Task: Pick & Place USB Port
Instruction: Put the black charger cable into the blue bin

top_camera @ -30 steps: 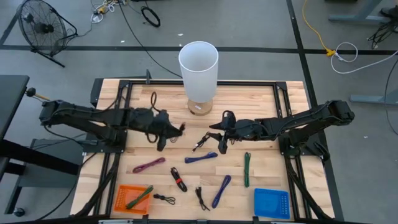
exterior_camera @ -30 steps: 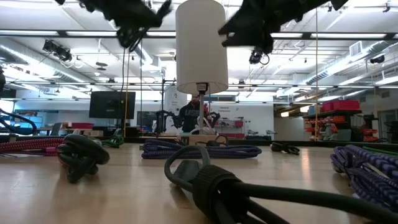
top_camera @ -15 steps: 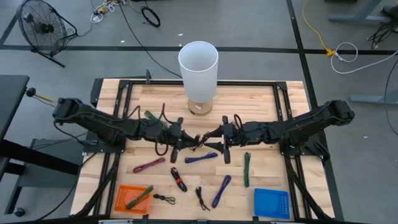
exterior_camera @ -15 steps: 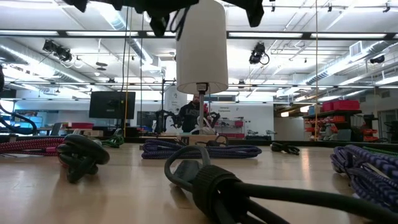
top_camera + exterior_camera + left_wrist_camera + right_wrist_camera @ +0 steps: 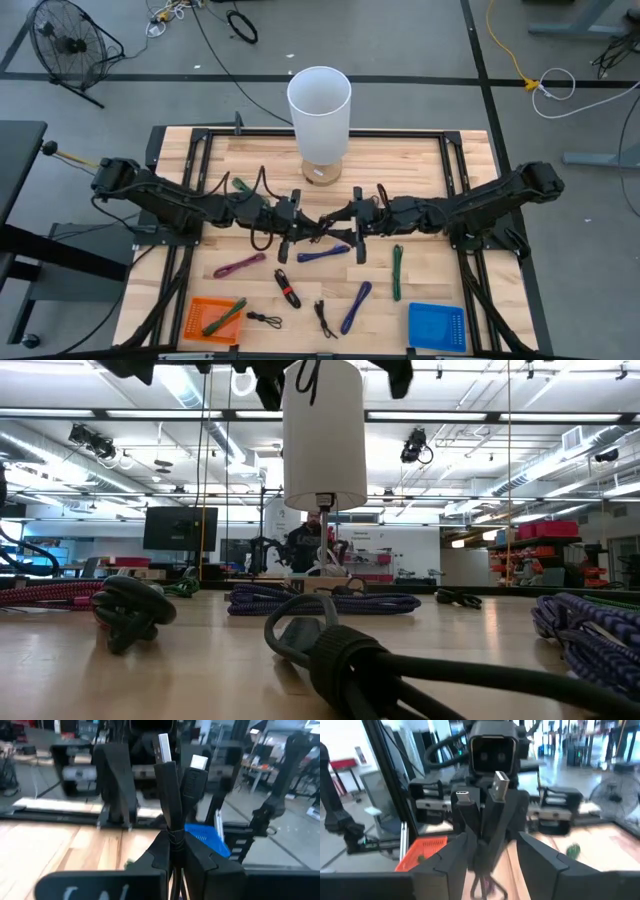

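Observation:
A black USB cable, tied in a bundle, stands upright above the table's middle with its two plugs on top. My left gripper is shut on it, reaching in level from the left. My right gripper faces it, level from the right. It is open, with a finger on either side of the same cable below the plugs. A gap shows at one finger. My left gripper pinches the cable bundle between its two fingers just below the plug housings, at the tie. The fingers come level from the table's left. The cable stands upright, plugs up, lifted clear of the table, and its slack hangs below the fingers.
Several loose cables lie on the near half: maroon, blue, green, black. An orange tray holding a green cable stands near left, a blue tray near right. A tall white cylinder stands at the far middle.
My left gripper has carried the cable toward the table's right, up to my right gripper, and has tipped up to level. My right gripper has also tipped up to level and edged toward the cable. The left is now almost still; the right is still moving slowly.

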### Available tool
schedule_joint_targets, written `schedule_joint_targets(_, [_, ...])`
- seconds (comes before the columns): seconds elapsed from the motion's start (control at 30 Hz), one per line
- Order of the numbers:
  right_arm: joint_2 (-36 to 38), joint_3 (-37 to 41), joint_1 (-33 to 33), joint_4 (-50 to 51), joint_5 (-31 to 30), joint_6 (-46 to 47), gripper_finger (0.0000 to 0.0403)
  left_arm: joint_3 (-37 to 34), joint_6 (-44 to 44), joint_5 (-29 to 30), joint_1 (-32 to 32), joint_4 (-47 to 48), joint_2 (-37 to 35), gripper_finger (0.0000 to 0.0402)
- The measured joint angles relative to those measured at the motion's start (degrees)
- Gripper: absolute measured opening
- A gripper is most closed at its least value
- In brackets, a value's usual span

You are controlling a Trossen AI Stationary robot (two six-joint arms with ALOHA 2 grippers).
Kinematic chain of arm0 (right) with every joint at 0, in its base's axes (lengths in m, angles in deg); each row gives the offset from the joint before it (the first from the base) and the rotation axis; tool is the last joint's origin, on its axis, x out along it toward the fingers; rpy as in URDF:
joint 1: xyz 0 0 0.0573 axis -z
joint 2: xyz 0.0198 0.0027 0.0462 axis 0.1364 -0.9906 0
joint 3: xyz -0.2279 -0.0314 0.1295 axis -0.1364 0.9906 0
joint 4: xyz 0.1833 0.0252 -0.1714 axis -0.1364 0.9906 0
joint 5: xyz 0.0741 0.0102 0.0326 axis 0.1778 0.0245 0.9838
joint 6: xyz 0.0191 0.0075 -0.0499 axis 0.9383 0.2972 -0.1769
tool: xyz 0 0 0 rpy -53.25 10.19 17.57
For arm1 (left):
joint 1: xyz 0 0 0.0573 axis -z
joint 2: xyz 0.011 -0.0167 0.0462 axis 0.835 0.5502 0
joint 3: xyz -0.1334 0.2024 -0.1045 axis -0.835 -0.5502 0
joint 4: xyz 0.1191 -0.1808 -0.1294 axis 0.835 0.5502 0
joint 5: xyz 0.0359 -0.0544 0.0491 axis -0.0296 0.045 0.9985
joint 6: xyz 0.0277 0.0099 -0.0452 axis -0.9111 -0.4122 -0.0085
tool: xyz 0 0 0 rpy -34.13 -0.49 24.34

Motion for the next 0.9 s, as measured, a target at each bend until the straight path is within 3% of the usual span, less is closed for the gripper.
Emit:
schedule_joint_targets(0.3, [-5.77,0.04,0.04,-10.94,-0.49,-4.22,0.0163,-0.01,0.00,-0.06,-0.02,0.96,0.02,0.0029])
schedule_joint_targets(0.37, [-5.70,0.04,0.03,-10.83,-1.03,-4.28,0.0139,-0.01,0.02,-0.03,-0.02,0.94,0.02,0.0029])
schedule_joint_targets(0.47, [-5.68,0.04,0.09,-10.69,-0.84,-4.58,0.0056,-0.01,0.17,-0.27,-0.04,0.82,0.02,0.0032])
schedule_joint_targets(0.53, [-5.66,0.04,0.18,-10.49,0.01,-5.73,0.0027,-0.02,0.11,0.14,-0.02,0.88,0.00,0.0044])
schedule_joint_targets(0.8, [-5.35,0.02,0.15,-9.55,-1.35,-5.34,0.0026,-0.03,0.17,1.00,-0.02,0.99,0.02,0.0089])
schedule_joint_targets(0.9, [-3.04,-0.03,0.37,-4.35,-2.67,-4.72,0.0026,-0.08,0.17,1.38,-0.09,0.92,0.02,0.0096])
